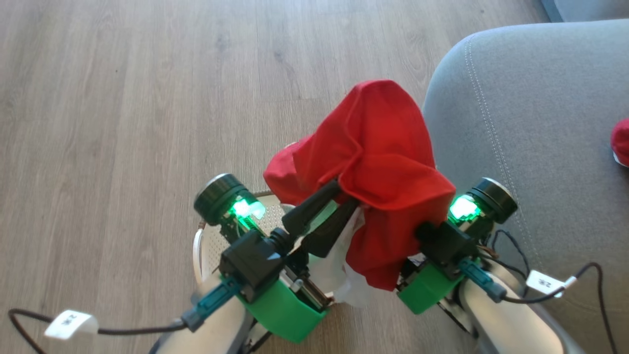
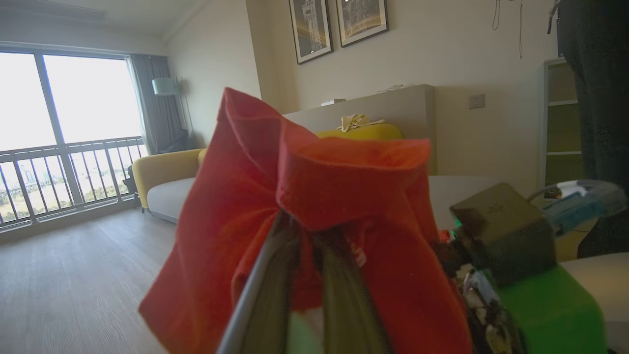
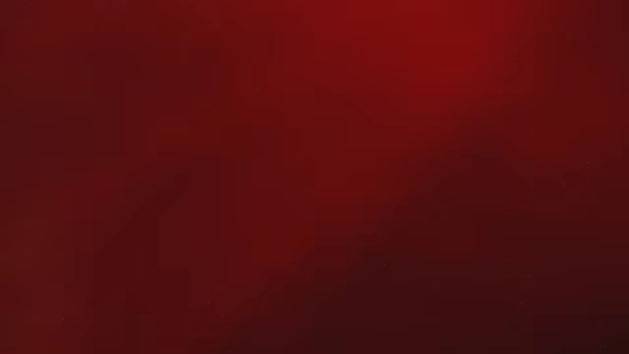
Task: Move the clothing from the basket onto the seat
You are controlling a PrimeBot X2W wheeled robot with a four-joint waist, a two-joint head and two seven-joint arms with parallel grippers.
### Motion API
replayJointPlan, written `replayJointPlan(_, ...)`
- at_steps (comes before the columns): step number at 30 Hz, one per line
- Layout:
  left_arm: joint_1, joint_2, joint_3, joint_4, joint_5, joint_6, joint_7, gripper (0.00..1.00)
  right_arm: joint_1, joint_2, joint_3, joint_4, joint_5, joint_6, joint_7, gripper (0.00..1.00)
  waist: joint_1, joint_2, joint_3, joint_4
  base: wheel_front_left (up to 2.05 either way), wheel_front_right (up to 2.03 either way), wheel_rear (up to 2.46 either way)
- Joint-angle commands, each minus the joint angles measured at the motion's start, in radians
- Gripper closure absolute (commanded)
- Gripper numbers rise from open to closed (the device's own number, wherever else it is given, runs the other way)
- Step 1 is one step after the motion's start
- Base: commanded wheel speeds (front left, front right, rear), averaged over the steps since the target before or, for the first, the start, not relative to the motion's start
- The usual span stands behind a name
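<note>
A red garment (image 1: 378, 147) of the clothing hangs bunched in the air, with my left gripper (image 1: 348, 194) shut on its lower folds. White trim (image 1: 339, 275) dangles beneath it. In the left wrist view the same red cloth (image 2: 344, 172) wraps around the two dark fingers (image 2: 275, 275). The cloth drapes over my right arm's black wrist block (image 1: 444, 241) and hides that gripper's fingers; red fabric (image 3: 314, 147) covers its camera. Under my left arm lies the cream perforated basket (image 1: 211, 243). The grey seat (image 1: 530, 123) is at the right, carrying another red garment (image 1: 621, 142) at the view's edge.
Pale wood floor (image 1: 147, 98) stretches left and ahead of the basket. Black cables with white tags (image 1: 71, 324) trail from both forearms. In the left wrist view the right arm's green mount (image 2: 540, 305) sits close by, with a yellow sofa (image 2: 167, 172) and a window beyond.
</note>
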Motion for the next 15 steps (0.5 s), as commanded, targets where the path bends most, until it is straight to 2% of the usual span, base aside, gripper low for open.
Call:
replayJointPlan(1, -0.05, 0.007, 0.017, -0.034, -0.011, -0.001, -0.005, 1.0, -0.041, 0.023, 0.019, -0.025, -0.009, 0.0, -0.006, 0.0, 0.0, 0.0, -0.006, 0.003, 0.0, 0.0, 0.0)
replayJointPlan(12, -0.046, 0.005, -0.027, -0.011, -0.013, -0.001, -0.005, 1.0, -0.054, 0.061, 0.035, -0.028, -0.03, 0.0, -0.006, 0.0, 0.0, 0.0, -0.023, 0.026, 0.0, 0.0, 0.0)
replayJointPlan(13, -0.045, 0.005, -0.026, -0.011, -0.013, -0.001, -0.005, 1.0, -0.051, 0.063, 0.031, -0.028, -0.03, 0.0, -0.006, 0.57, 0.0, 0.0, -0.023, 0.028, 0.0, 0.0, 0.0)
replayJointPlan(14, -0.044, 0.006, -0.025, -0.011, -0.013, -0.001, -0.005, 1.0, -0.046, 0.066, 0.025, -0.027, -0.027, 0.0, -0.006, 0.93, 0.0, 0.0, -0.023, 0.029, 0.0, 0.0, 0.0)
replayJointPlan(15, -0.043, 0.006, -0.025, -0.011, -0.013, -0.001, -0.005, 1.0, -0.043, 0.071, 0.017, -0.029, -0.022, 0.0, -0.006, 1.0, 0.0, 0.0, -0.022, 0.03, 0.0, 0.0, 0.0)
